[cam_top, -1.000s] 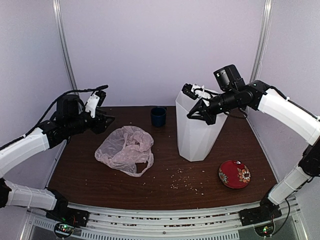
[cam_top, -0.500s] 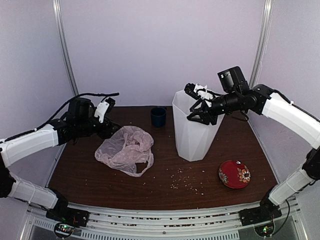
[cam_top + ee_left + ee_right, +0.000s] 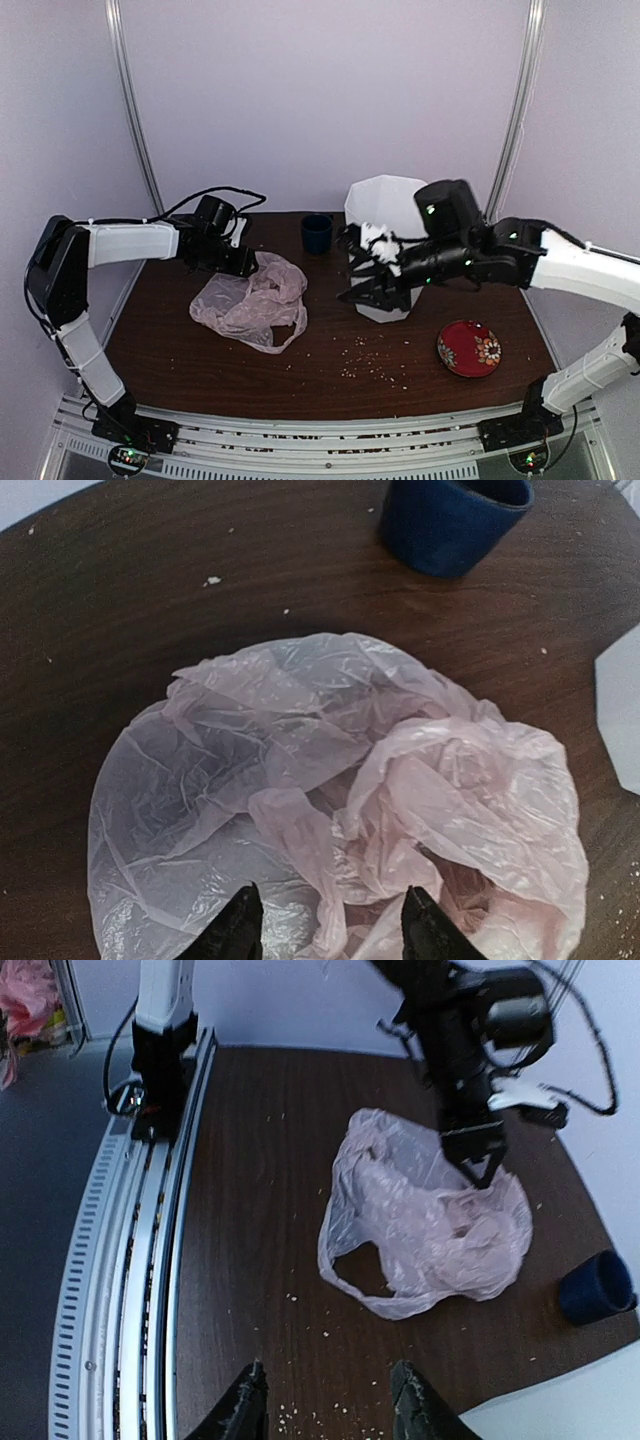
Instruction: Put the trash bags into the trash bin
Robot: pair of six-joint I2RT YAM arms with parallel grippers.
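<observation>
The pale pink trash bag (image 3: 250,300) lies crumpled on the brown table, left of centre, with a handle loop at its near side. The tall white trash bin (image 3: 385,205) stands upright right of it. My left gripper (image 3: 245,262) is open just above the bag's far edge; in the left wrist view its tips (image 3: 325,920) straddle folds of the bag (image 3: 330,780). My right gripper (image 3: 358,285) is open and empty, high above the table in front of the bin, pointing toward the bag (image 3: 420,1215); its tips (image 3: 328,1400) hang over bare table.
A small dark blue cup (image 3: 317,232) stands behind the bag, left of the bin. A red patterned plate (image 3: 469,348) lies at the near right. Crumbs (image 3: 375,360) are scattered in front of the bin. A metal rail (image 3: 130,1260) runs along the near edge.
My left gripper has moved right and down to the bag's far edge. My right arm has swung from the bin's rim down and left, in front of the bin.
</observation>
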